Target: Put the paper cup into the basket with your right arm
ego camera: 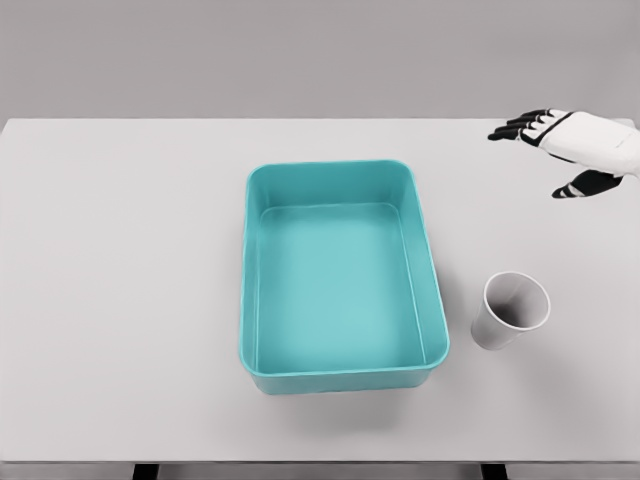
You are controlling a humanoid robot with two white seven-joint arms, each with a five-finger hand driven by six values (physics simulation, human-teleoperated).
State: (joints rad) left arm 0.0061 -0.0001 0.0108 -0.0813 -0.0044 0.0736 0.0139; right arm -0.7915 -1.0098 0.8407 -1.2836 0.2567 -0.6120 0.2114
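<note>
Cup (512,311) stands upright on your white table (120,300), just right of the teal basket (343,372), near its front right corner but not touching it. Your right hand (575,150) hovers well behind it by the table's right edge, fingers spread, holding nothing.

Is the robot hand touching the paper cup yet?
Apart. The head view shows the right robot hand, fingers spread, up near the table's far right edge, with bare table between it and the paper cup beside the basket.
</note>
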